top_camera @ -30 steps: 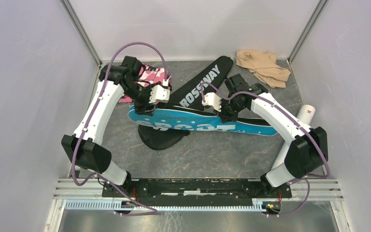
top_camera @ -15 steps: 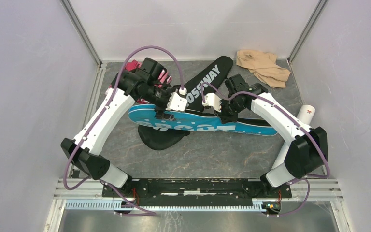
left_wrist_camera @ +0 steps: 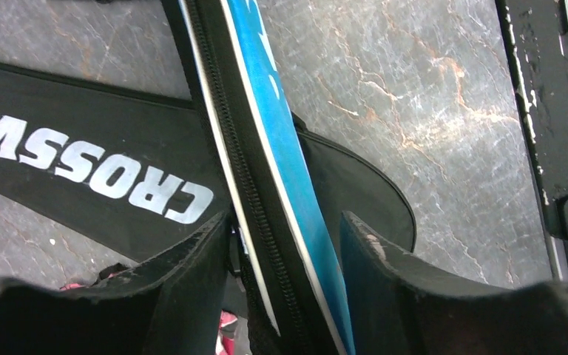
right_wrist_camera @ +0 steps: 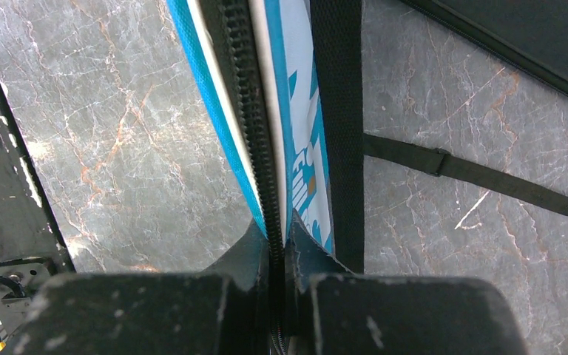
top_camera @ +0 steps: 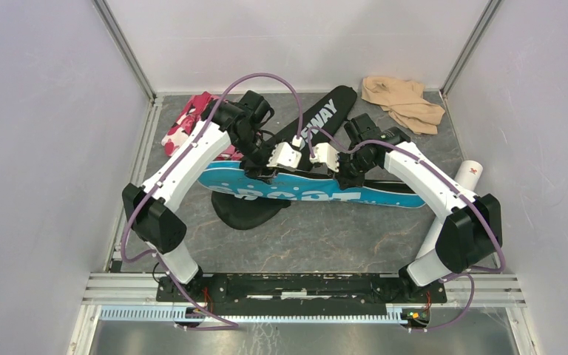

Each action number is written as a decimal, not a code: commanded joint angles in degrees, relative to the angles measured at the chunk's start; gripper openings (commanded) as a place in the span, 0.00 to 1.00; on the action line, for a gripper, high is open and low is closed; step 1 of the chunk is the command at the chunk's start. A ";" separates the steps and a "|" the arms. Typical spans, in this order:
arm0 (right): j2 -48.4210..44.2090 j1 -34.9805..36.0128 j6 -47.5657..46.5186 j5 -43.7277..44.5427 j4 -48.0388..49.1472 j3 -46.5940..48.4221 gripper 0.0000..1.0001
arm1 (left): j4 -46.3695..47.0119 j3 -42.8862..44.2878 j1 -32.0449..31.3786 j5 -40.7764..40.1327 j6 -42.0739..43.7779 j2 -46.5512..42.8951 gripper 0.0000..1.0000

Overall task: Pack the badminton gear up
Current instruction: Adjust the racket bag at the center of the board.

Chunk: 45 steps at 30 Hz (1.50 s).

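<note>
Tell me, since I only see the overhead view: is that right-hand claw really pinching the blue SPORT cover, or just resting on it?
Observer: Pinching. In its wrist view the right gripper is shut on the blue SPORT cover, right on the zip edge.
Operator: And the left claw?
Observer: The left gripper is open, with a finger on each side of that same edge, not clamped.
Operator: Anything hidden under the right arm?
Observer: A black strap with a buckle lies on the table beside the cover.
</note>
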 commanded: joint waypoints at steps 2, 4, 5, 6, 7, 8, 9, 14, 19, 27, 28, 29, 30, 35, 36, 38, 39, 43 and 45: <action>-1.00 -0.38 -0.71 0.02 -1.04 -0.94 0.00 | -5.47 2.01 0.03 -3.69 1.05 -1.39 0.55; -1.04 -0.50 -0.78 0.06 -1.09 -0.97 0.00 | -5.56 0.95 0.54 -5.87 1.01 -2.27 0.52; -1.09 -0.64 -0.84 0.10 -1.18 -0.93 0.00 | -5.57 0.42 1.00 -6.64 1.03 -2.82 0.50; -1.09 -0.73 -0.89 0.19 -1.19 -1.03 0.00 | -5.55 -0.05 1.67 -7.31 1.22 -3.24 0.50; -1.12 -0.89 -0.97 0.28 -1.25 -1.05 0.00 | -5.56 -0.45 2.50 -7.66 1.44 -3.80 0.49; -1.25 -1.07 -1.05 0.36 -1.22 -1.00 0.00 | -5.57 -0.74 3.24 -7.83 1.75 -4.33 0.49; -1.30 -1.23 -1.06 0.37 -1.24 -1.00 0.00 | -5.57 -1.13 4.13 -7.96 2.02 -4.86 0.49; -1.44 -1.69 -1.15 0.30 -1.43 -0.93 0.00 | -5.57 -2.25 7.46 -8.53 3.39 -6.61 0.48; -1.51 -1.72 -1.02 0.28 -1.61 -0.97 0.00 | -5.57 -3.47 9.64 -8.99 4.20 -7.20 0.47; -1.86 -1.84 -1.06 0.59 -1.91 -1.13 0.00 | -5.57 -4.57 12.27 -9.42 5.08 -8.05 0.47; -1.88 -1.87 -1.05 0.59 -1.98 -1.10 0.00 | -5.57 -4.72 12.58 -9.42 5.27 -8.17 0.48; -1.92 -1.80 -1.12 0.54 -2.04 -1.16 0.00 | -5.57 -4.85 12.89 -9.47 5.37 -8.33 0.49; -1.92 -1.80 -1.15 0.54 -1.98 -1.21 0.00 | -5.57 -5.08 13.10 -9.50 5.61 -8.51 0.50; -2.05 -1.85 -1.06 0.41 -1.98 -1.08 0.00 | -5.57 -5.63 13.47 -8.71 5.89 -8.57 0.45; -1.96 -1.87 -1.06 0.37 -2.05 -1.07 0.00 | -5.57 -5.51 13.49 -8.35 5.77 -8.43 0.44; -1.87 -1.83 -1.11 0.21 -2.10 -1.06 0.00 | -5.57 -5.49 13.42 -7.39 5.73 -8.29 0.41; -1.77 -1.81 -1.07 0.13 -2.04 -1.06 0.00 | -5.57 -5.54 13.49 -6.86 5.77 -8.21 0.39; -1.70 -1.76 -0.98 0.02 -1.83 -1.26 0.00 | -5.57 -5.88 13.42 -5.27 5.87 -8.27 0.29; -1.66 -1.84 -0.72 0.02 -1.64 -1.23 0.00 | -5.57 -6.07 13.42 -4.08 5.51 -8.52 0.24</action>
